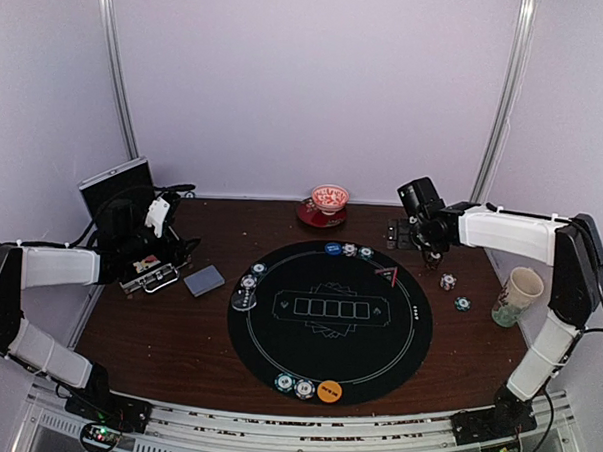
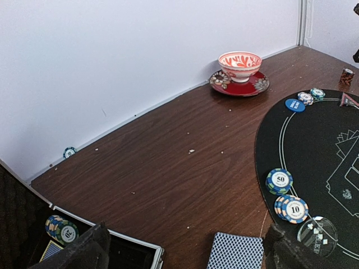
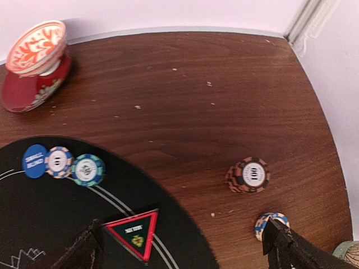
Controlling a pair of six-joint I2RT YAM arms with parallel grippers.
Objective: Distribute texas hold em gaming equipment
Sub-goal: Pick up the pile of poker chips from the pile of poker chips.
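Surface: dark brown wood (image 1: 147, 329), white walls round it, black round mat (image 1: 277, 335) in the middle.
Top view, left hand (image 1: 170, 255): over open chip case (image 1: 144, 276) at the left edge. Card deck (image 1: 204, 280) lies just beside the case, off the mat.
Top view, right hand (image 1: 430, 257): above bare wood by the mat's far-right rim. Three chip (image 1: 462, 304) stacks are near it, paper cup (image 1: 519, 294) further right.
Top view, mat: orange disc (image 1: 329, 391) beside two near chips (image 1: 285, 382) at the near rim. Blue disc (image 1: 332, 248) beside two far chips (image 1: 349, 250) at the far rim. Bowl on saucer (image 1: 330, 199) sits beyond.
Left wrist: fingers (image 2: 84, 249) spread wide, nothing held. Deck lies flat on the wood, seen between them. "50" chip (image 2: 279, 180) and fanned "10" chips (image 2: 293, 209) on the mat's edge, clear disc (image 2: 317, 235) just beside.
Right wrist: fingers wide apart, empty. Red-edged triangle marker (image 3: 136, 232) on the mat, seen between them. Small chip stack is partly hidden behind one finger. Stack stands apart from it on the wood.
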